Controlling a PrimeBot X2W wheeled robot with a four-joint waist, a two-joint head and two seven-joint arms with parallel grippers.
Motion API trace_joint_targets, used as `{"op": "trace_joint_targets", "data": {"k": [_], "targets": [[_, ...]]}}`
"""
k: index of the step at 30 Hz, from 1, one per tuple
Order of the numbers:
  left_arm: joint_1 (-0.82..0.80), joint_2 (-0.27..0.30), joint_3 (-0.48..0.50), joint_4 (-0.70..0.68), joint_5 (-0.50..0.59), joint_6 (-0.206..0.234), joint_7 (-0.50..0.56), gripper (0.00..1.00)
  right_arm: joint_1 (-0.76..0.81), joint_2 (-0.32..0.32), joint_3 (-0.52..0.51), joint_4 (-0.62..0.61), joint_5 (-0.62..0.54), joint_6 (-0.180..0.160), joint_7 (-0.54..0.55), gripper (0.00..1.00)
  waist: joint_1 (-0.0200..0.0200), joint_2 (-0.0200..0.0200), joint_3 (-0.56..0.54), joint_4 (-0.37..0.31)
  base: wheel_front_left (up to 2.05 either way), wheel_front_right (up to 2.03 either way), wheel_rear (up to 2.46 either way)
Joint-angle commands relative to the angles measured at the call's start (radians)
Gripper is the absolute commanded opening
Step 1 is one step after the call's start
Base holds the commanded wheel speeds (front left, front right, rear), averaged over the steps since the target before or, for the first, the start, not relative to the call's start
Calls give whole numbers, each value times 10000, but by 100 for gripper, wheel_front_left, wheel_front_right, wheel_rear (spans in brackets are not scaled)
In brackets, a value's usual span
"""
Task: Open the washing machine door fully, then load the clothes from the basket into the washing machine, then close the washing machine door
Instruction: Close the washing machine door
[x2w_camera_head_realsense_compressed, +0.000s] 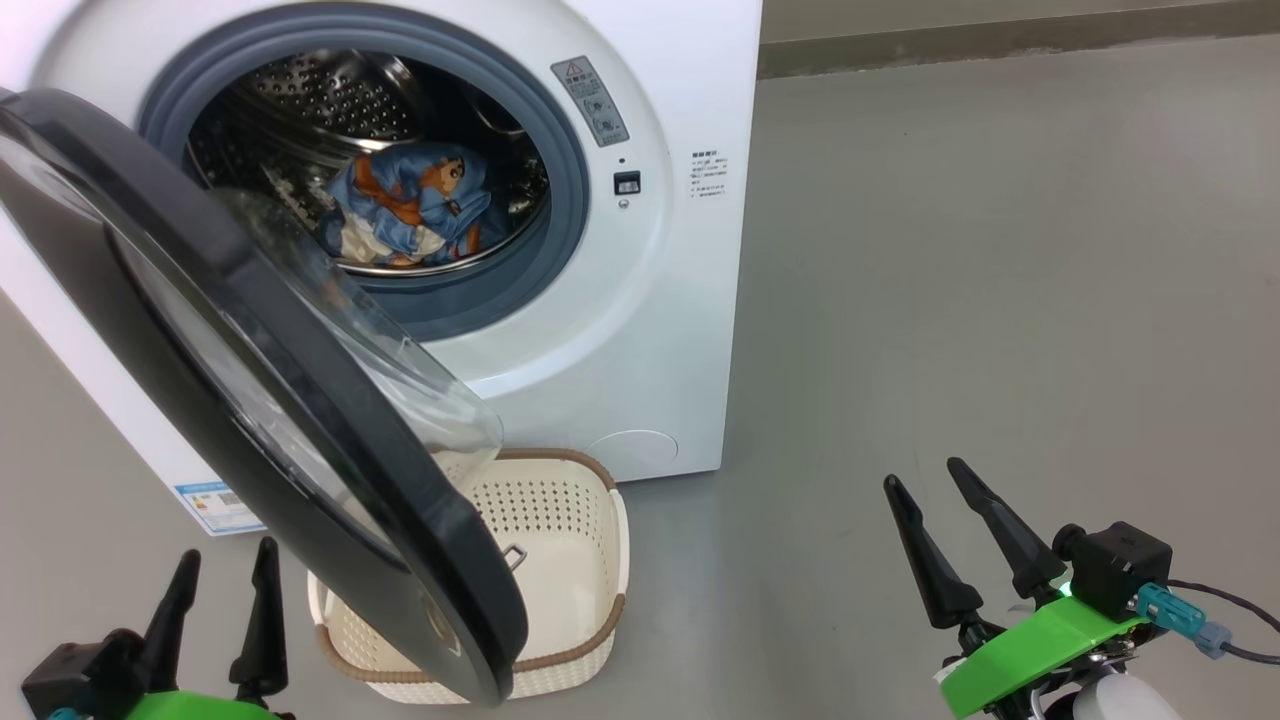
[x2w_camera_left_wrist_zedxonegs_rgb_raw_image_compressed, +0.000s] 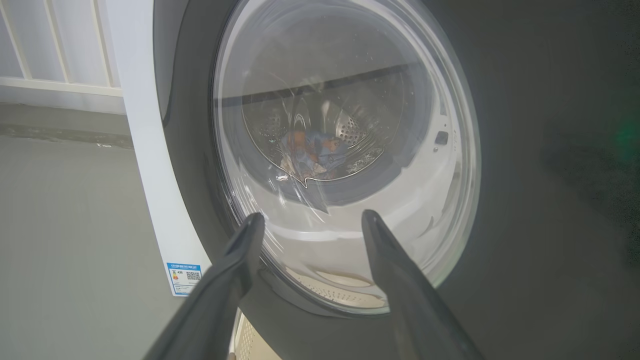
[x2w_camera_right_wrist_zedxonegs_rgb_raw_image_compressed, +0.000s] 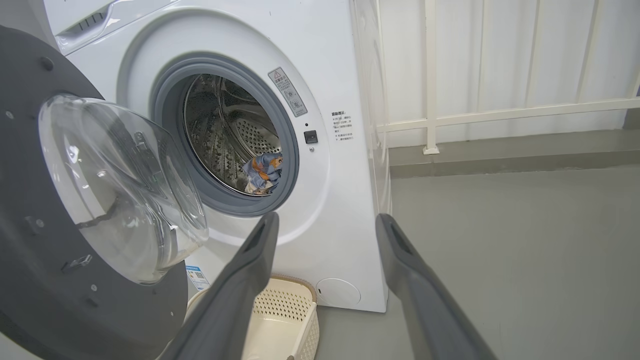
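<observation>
Over the basket (x2w_camera_head_realsense_compressed: 565, 520), the door (x2w_camera_head_realsense_compressed: 230, 300) stands half-open.

Glossy black door (x2w_camera_head_realsense_compressed: 250, 400), perforated plastic basket (x2w_camera_head_realsense_compressed: 560, 520), steel drum (x2w_camera_head_realsense_compressed: 330, 95)

Door swung open, clothes in the drum, basket on the floor.

I see the white washing machine (x2w_camera_head_realsense_compressed: 640, 300) standing on the grey floor (x2w_camera_head_realsense_compressed: 1000, 300), and its round mouth, ringed by the grey-blue gasket (x2w_camera_head_realsense_compressed: 560, 150), is uncovered. The washing machine door (x2w_camera_head_realsense_compressed: 340, 450), glossy black with a bulging clear glass bowl (x2w_camera_head_realsense_compressed: 400, 370), hangs open from the machine's left side and reaches out over part of the basket (x2w_camera_head_realsense_compressed: 560, 520). The clothes (x2w_camera_head_realsense_compressed: 415, 205), light blue with orange and brown figures and some cream, lie bunched at the bottom of the perforated steel drum (x2w_camera_head_realsense_compressed: 330, 95). The basket, cream-white with a brown rim, sits upright on the floor just before the machine's lower front, and its bare perforated inside shows.
</observation>
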Motion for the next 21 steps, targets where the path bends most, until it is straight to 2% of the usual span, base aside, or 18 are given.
{"op": "trace_joint_targets", "data": {"k": [1, 21], "targets": [[-347, 170, 382, -165, 116, -40, -129, 100, -260, -77, 144, -276, -35, 16, -46, 100, 0, -1, 5, 6, 0, 0, 0], [-373, 8, 467, -145, 222, -125, -135, 100, -274, -104, 58, -210, -172, 16, -46, 100, 0, -1, 17, 181, 0, 0, 0]]}}
